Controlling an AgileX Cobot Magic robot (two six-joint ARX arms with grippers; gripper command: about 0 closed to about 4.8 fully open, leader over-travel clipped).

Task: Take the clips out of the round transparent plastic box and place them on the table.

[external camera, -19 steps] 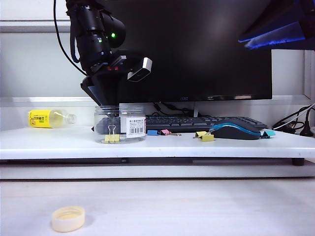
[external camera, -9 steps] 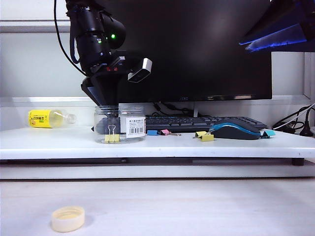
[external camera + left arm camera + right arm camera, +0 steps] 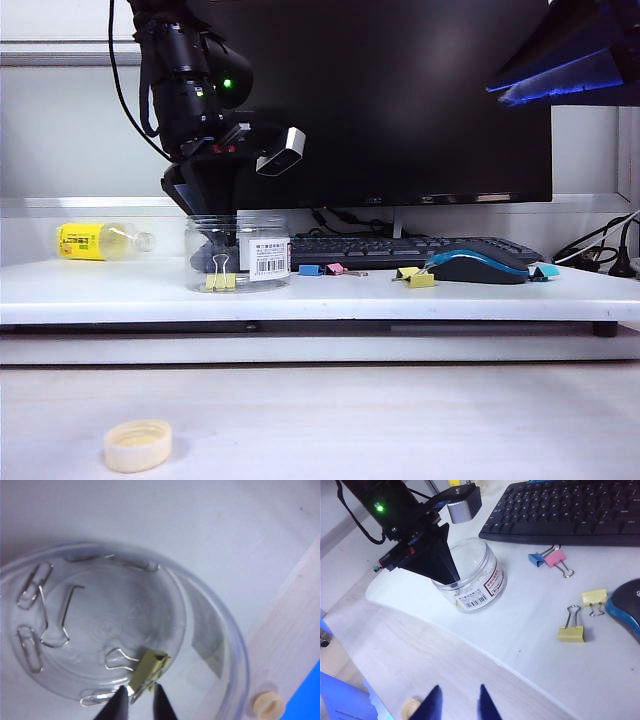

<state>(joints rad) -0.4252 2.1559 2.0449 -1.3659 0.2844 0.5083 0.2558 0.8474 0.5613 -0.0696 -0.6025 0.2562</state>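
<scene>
Left gripper point(image 3: 139, 704), inside the box point(image 3: 238, 252) on the table point(image 3: 330, 296), was partly open above a yellow clip point(image 3: 149, 672). Next: grip it and lift clear of the wall. Right gripper point(image 3: 456, 700) hung partly open. Keyboard point(image 3: 400, 250) and mouse point(image 3: 478, 265) lay nearby.

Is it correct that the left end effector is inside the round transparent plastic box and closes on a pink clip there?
Not quite. The left end effector is inside the round transparent plastic box, but the clip below its fingertips is yellow, not pink; the left wrist view shows it.
</scene>
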